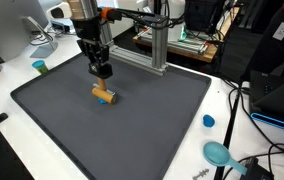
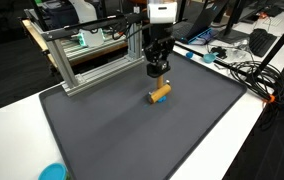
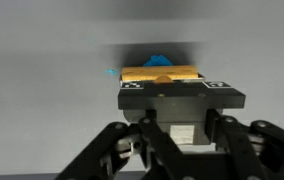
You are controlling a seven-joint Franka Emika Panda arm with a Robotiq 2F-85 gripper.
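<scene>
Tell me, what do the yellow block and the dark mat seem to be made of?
Block: probably wood, matte tan-yellow, rounded like a cylinder lying down. Mat: probably rubber or foam, dark grey, dull, no glare, raised rim.

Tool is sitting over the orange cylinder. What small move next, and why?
Probably a short straight lift. The tool looks shut around the handle above the orange cylinder, which is held over the blue lump; the wrist view shows it beyond the fingertips. Raising slightly would confirm the grip holds before moving sideways.
</scene>
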